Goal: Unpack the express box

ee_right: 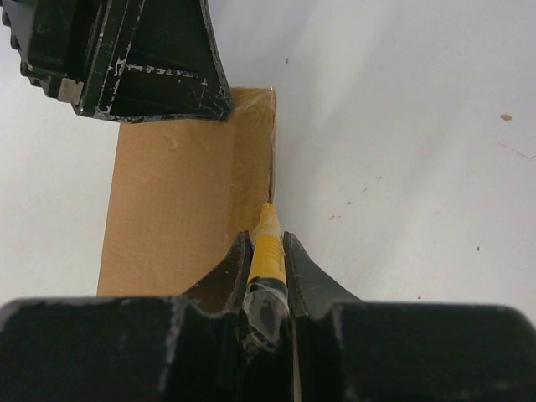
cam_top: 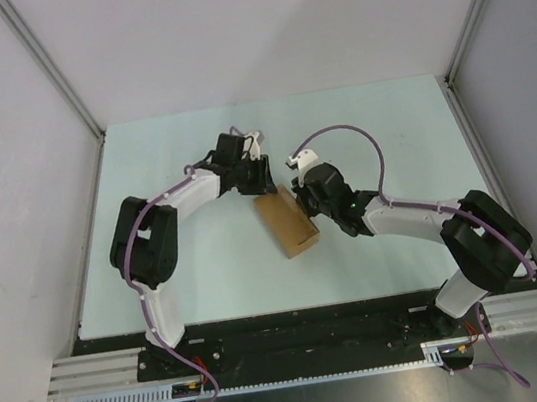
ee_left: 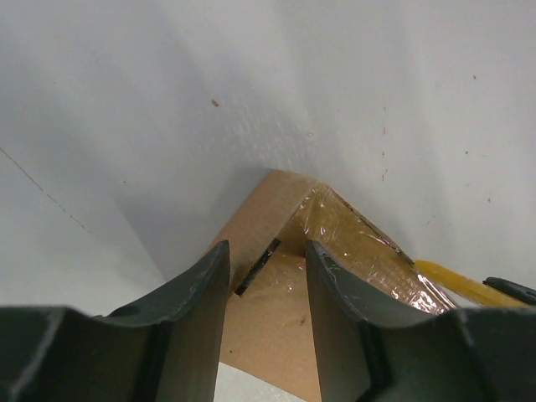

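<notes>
Now finding the express box lying flat near the middle of the worktop, between the two arms, with glossy clear tape covering one long edge. Seeing the left tool sitting over the box's far end, fingers standing partly apart and gripping nothing; not telling whether touching the cardboard. Seeing the right tool reaching in from the taped side, clenched on a yellow utility knife, knife tip meeting the box's taped edge.
</notes>
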`<state>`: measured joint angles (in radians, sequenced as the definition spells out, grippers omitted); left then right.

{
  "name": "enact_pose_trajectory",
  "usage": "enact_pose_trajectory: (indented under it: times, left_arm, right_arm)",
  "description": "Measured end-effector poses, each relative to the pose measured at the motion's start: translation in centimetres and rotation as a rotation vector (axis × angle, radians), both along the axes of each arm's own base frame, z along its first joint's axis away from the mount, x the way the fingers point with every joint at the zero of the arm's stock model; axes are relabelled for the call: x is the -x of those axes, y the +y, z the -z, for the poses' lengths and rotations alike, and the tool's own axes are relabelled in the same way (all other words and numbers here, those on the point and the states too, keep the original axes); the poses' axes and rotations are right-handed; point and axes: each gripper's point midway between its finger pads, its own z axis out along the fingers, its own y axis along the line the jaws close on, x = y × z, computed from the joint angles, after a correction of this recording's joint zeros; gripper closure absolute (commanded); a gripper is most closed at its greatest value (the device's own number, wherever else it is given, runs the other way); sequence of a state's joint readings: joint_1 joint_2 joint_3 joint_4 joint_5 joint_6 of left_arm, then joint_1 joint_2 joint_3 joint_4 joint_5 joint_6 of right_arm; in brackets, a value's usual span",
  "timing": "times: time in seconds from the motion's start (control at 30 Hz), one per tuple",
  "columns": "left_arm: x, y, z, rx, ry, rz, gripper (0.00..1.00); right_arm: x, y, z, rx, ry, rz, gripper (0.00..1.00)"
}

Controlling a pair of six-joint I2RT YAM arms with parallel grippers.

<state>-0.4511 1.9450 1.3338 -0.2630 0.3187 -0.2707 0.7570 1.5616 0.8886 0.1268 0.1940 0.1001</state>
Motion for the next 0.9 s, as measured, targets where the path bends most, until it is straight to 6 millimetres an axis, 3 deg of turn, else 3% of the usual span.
enact_pose_trajectory:
  times: [0.4,0.67,0.9]
  left_arm:
    - [0.0,0.2,0.1,-0.062,0.005,-0.011,0.59]
    - [-0.1,0.1,0.2,-0.076,0.001,-0.016,0.60]
    - [-0.1,0.2,0.1,-0.076,0.002,-0.018,0.61]
  right_arm:
    - [0.7,-0.3,-0.2,0.021,0.003,0.011,1.00]
    - [3.0,-1.3,-1.6,0.023,0.030,0.013,1.00]
    - [4.7,-2.0,-0.9,0.030,0.069,0.024,1.00]
